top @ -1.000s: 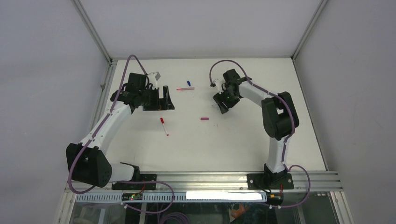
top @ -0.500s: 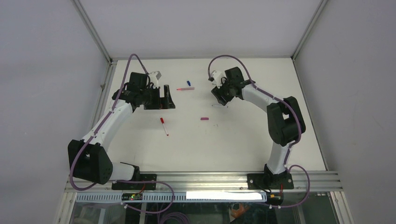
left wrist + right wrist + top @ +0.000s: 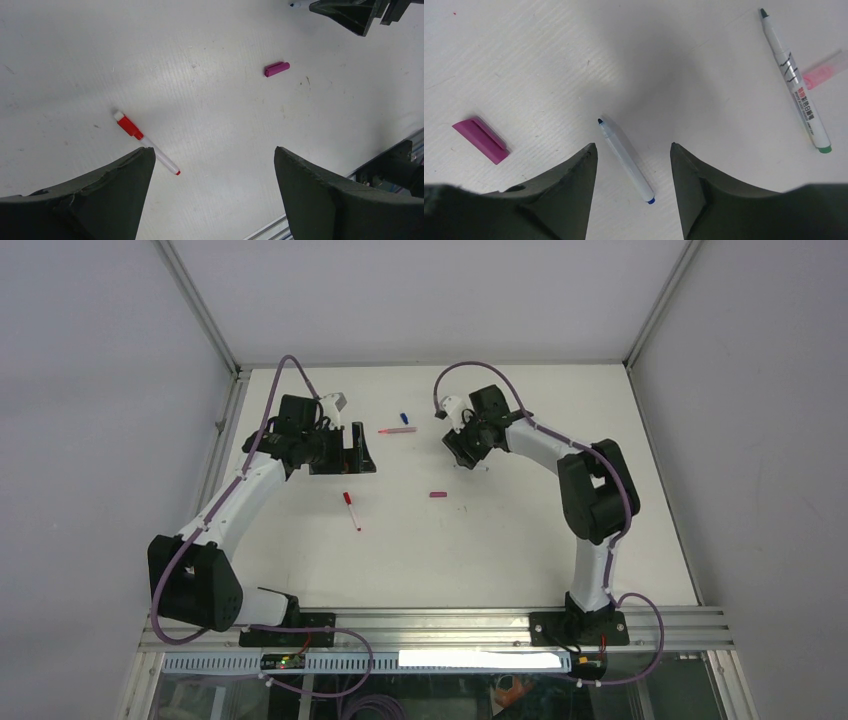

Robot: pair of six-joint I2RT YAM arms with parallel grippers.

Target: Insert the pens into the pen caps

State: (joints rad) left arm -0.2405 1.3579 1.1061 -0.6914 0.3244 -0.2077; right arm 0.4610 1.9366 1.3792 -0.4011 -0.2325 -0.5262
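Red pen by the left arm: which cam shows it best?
Left wrist. The red pen sits whole and large in frame, its red section and white barrel distinct, just ahead of the open left claw. Top external shows the red pen only as a tiny sliver. Right wrist doesn't show it.

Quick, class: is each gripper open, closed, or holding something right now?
Left gripper: open, holding nothing.
Right gripper: open, holding nothing, jaws either side of the blue-tipped pen.
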